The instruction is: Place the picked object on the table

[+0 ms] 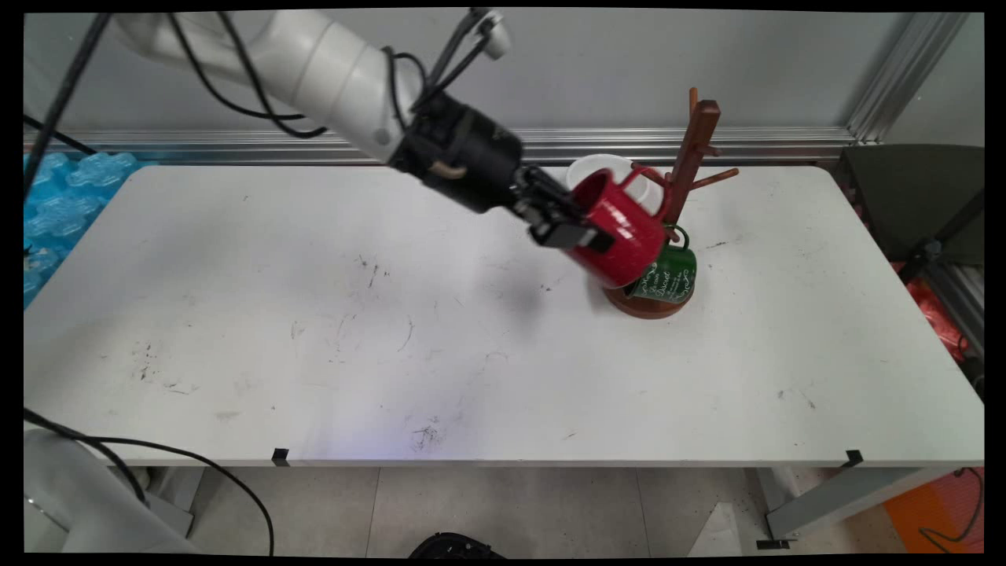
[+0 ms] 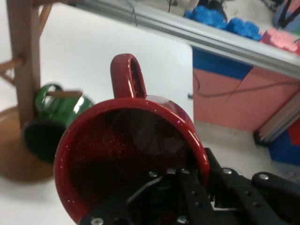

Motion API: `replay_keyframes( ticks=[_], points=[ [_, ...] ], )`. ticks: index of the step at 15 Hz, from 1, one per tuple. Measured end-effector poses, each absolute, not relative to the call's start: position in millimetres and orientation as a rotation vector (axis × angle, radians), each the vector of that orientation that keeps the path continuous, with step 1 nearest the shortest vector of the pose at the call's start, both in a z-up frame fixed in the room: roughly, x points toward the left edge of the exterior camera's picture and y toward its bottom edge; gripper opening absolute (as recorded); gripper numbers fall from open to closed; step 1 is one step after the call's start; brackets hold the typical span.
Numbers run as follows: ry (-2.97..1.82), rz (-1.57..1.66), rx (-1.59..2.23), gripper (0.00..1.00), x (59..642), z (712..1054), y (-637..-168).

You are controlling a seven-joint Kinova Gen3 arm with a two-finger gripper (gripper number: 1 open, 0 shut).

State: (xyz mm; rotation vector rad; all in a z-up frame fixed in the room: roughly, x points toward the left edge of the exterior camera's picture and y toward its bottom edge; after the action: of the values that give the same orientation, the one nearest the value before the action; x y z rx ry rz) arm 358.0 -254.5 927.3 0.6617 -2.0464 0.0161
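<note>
Red mug [image 1: 621, 228] held off the surface [image 1: 314, 314], tilted on its side, handle toward the wooden rack [image 1: 692, 157]. End effector [image 1: 570, 228] clamped on the rim, one finger inside, one outside. Green mug [image 1: 666, 275] hangs on a low peg just beside; white bowl [image 1: 605, 167] behind.
</note>
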Motion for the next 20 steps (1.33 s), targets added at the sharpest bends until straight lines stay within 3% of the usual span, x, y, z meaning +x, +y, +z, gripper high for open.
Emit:
replay_keyframes(
  ticks=[20],
  points=[
    [-2.363, 0.263, 0.522, 0.00, 463, 921, -262]
  ],
)
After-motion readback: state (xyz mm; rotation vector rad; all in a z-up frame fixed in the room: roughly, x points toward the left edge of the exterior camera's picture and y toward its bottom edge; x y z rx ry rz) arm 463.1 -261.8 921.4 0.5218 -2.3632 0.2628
